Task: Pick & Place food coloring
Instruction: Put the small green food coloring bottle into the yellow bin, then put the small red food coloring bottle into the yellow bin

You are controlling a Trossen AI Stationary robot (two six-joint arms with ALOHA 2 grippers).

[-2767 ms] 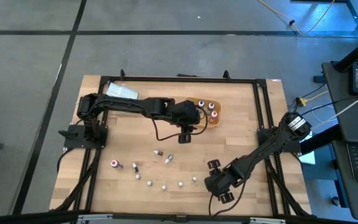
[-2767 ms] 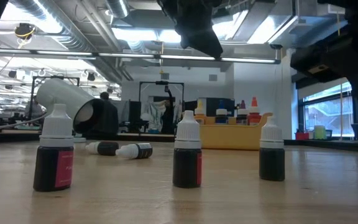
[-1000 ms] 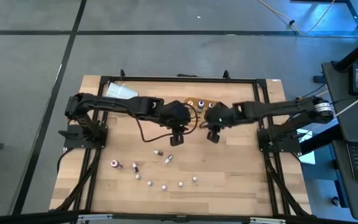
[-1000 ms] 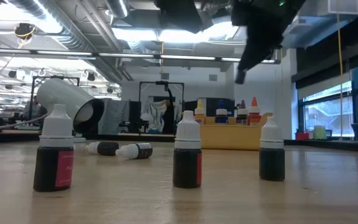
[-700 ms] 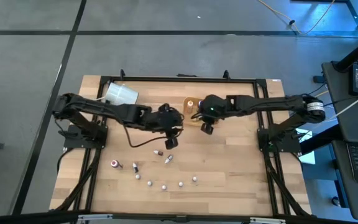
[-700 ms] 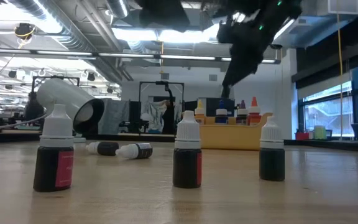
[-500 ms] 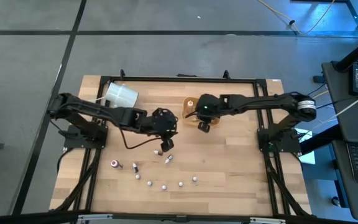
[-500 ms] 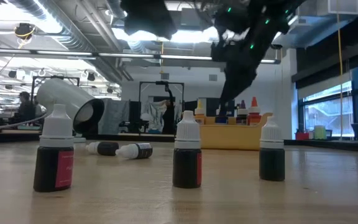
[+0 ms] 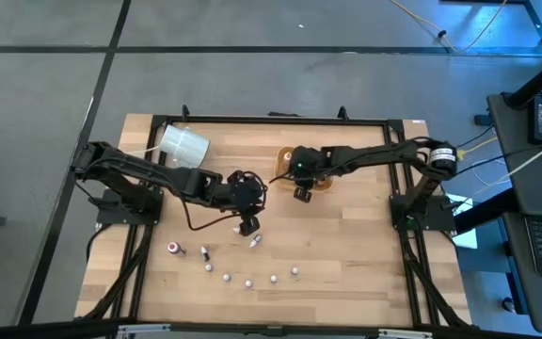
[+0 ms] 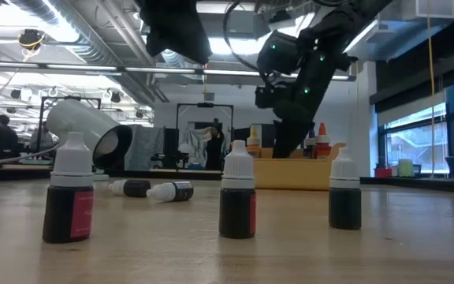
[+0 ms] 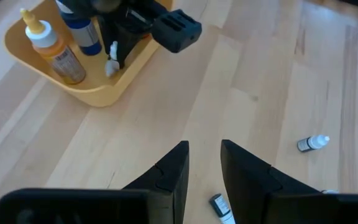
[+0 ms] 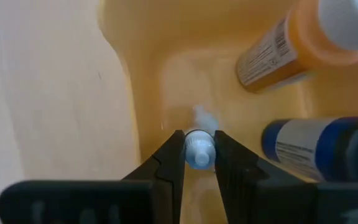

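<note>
Glossy yellow plastic tray (image 12: 143, 106), right pincer (image 12: 198, 163) clamping a small white-capped vial (image 12: 197, 148), left pincer (image 11: 202, 163) seemingly narrow, empty.

Four cameras on one table (image 9: 365, 254)

The high view looks straight down from far above, taking in the whole table and both arms. The low view sits at tabletop height, close behind standing bottles (image 10: 237, 192), facing level across to the tray (image 10: 298, 172) and the room beyond. The left wrist view looks down from mid height on bare wood and the tray (image 11: 98, 93); the right wrist view looks down from very near into that tray (image 12: 166, 74). All four share the tray (image 9: 287, 162).
</note>
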